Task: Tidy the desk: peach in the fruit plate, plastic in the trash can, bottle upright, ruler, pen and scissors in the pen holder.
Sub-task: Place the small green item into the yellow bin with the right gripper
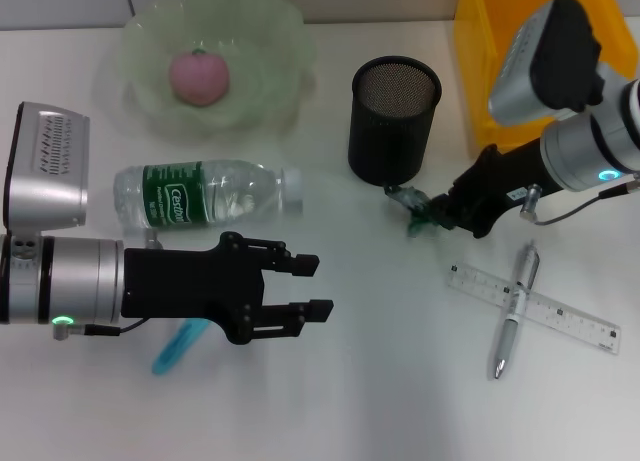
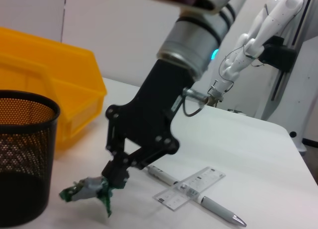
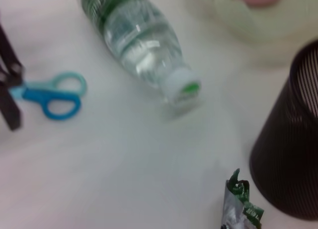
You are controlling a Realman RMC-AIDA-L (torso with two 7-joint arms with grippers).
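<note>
Clear bottle [image 3: 136, 40] with a green label and a white cap, lying flat on the white table [image 3: 114, 164]. Near it, blue scissors [image 3: 52, 95], with something dark [image 3: 11, 92] above the blades. Black mesh cup [image 3: 290, 154] standing up, with crumpled green and silver plastic [image 3: 242, 204] just beside it.

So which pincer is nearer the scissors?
Left. The left pincer hovers right over the scissors; the right pincer is far across the desk, pinching the plastic.
</note>
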